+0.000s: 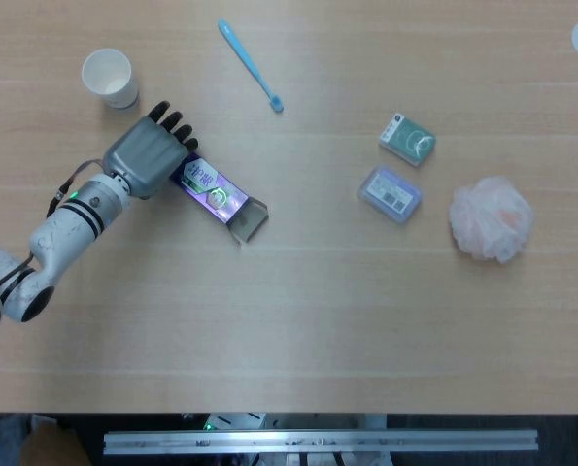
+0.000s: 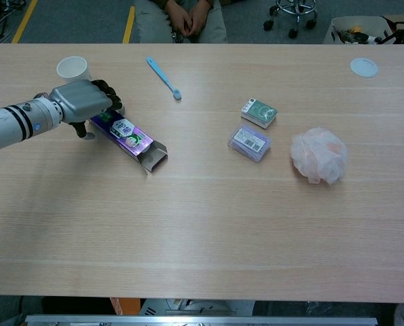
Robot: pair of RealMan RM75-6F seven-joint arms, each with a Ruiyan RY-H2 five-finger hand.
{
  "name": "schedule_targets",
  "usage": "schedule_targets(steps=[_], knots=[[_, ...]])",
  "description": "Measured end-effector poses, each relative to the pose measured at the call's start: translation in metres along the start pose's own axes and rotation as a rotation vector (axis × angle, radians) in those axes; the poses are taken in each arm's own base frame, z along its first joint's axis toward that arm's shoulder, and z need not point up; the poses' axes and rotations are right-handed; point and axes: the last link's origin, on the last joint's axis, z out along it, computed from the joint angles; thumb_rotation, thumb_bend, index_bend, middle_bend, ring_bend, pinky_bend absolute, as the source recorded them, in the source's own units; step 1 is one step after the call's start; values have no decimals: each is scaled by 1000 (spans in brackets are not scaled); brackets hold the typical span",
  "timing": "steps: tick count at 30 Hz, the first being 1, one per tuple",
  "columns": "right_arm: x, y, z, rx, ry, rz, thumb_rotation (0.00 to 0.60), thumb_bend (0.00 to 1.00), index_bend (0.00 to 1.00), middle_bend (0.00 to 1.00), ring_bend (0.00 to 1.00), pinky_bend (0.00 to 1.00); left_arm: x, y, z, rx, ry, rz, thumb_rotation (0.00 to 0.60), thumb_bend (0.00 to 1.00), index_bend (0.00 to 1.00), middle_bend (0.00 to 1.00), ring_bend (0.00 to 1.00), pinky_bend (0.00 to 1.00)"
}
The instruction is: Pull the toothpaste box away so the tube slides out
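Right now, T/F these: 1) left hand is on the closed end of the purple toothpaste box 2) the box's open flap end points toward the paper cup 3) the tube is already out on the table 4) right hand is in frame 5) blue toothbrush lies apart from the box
1) True: the left hand covers the closed end of the purple toothpaste box.
2) False: the open flaps point away from the white paper cup, toward the table's middle.
3) False: no tube shows outside the box.
4) False: neither view shows the right hand.
5) True: the blue toothbrush lies well clear of the box, further up the wooden table.
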Motion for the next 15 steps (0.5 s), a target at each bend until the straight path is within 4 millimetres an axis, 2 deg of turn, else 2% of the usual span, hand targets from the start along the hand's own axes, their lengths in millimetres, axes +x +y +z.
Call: schedule_targets(steps=[6, 15], knots=[[0, 0, 0, -1, -2, 0, 600, 294, 395, 464, 377, 441, -5, 1, 2, 9, 1, 10, 600, 226, 318, 301, 208, 144], [-2, -2, 2, 13, -6, 4, 600, 295, 395, 463, 377, 441, -1, -5, -8, 35, 62, 2, 600, 227, 410, 438, 322, 337]])
